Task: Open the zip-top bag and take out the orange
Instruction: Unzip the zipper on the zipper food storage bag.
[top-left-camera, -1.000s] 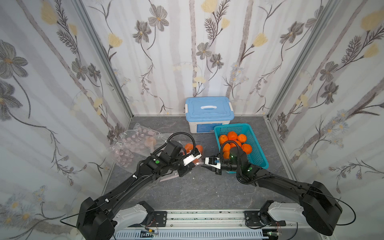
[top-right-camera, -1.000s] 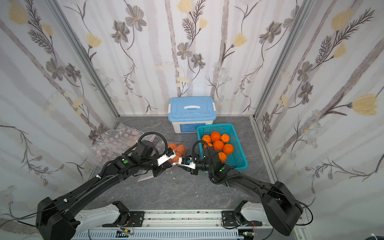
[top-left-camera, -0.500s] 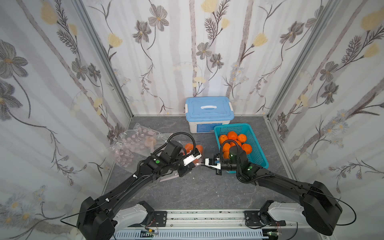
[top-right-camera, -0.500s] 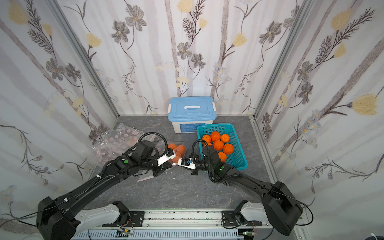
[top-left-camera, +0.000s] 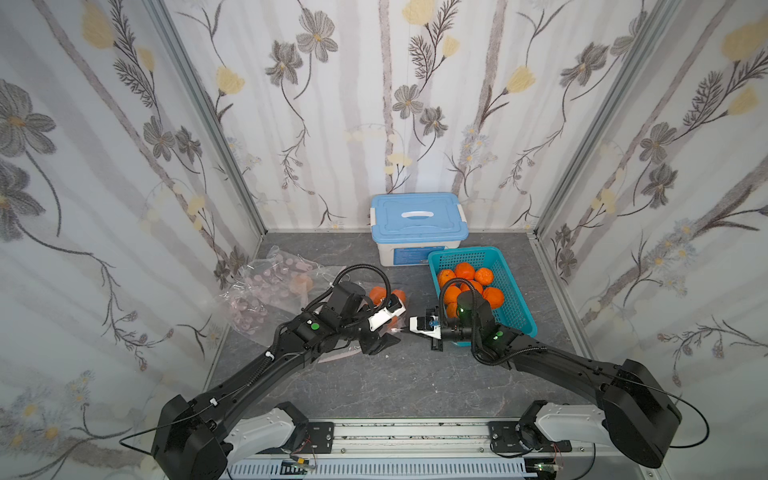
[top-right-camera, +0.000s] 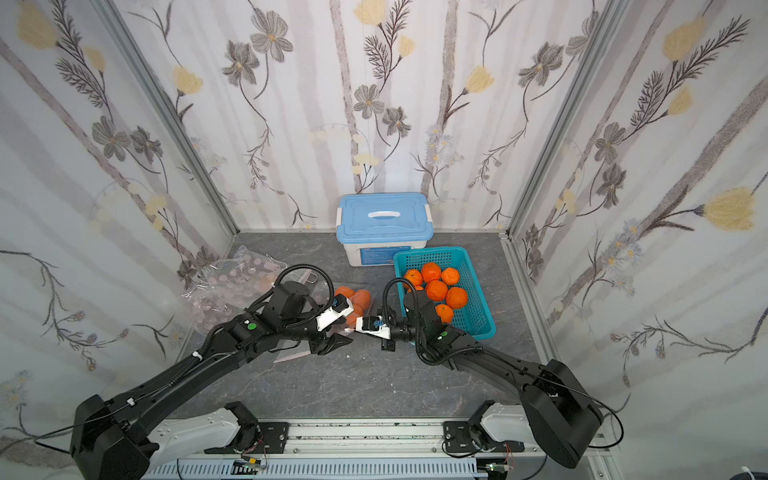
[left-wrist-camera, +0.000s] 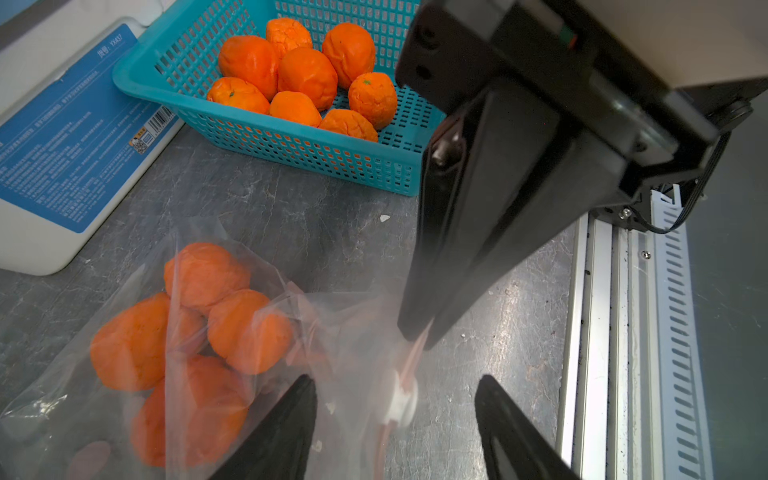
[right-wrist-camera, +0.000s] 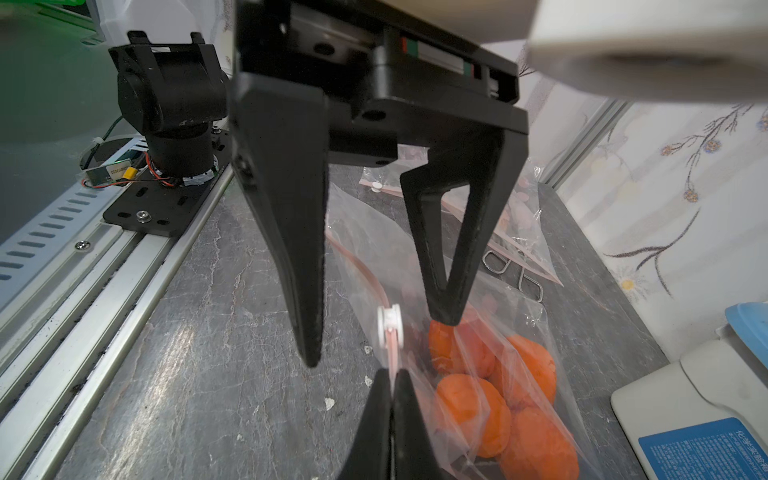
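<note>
Right claw (right-wrist-camera: 390, 374) is squeezing the zip strip (right-wrist-camera: 391, 357) tight, just beside the white slider (right-wrist-camera: 390, 328). Left claw (right-wrist-camera: 378, 341) is hanging open around that slider; it should be closing gently, then sliding it slowly away. Oranges (right-wrist-camera: 473, 411) are sitting in the bag (right-wrist-camera: 511, 307), just past the slider.

Noted: my left end effector (left-wrist-camera: 395, 380) has opened; my right end effector (right-wrist-camera: 392, 374) has closed on the zip-top bag (left-wrist-camera: 345, 316).

I recorded the zip-top bag (left-wrist-camera: 232, 332) lying left of the basket (top-left-camera: 514, 300), the lidded box (top-left-camera: 417, 220) behind both, and spare bags (top-left-camera: 266, 291) further left.
</note>
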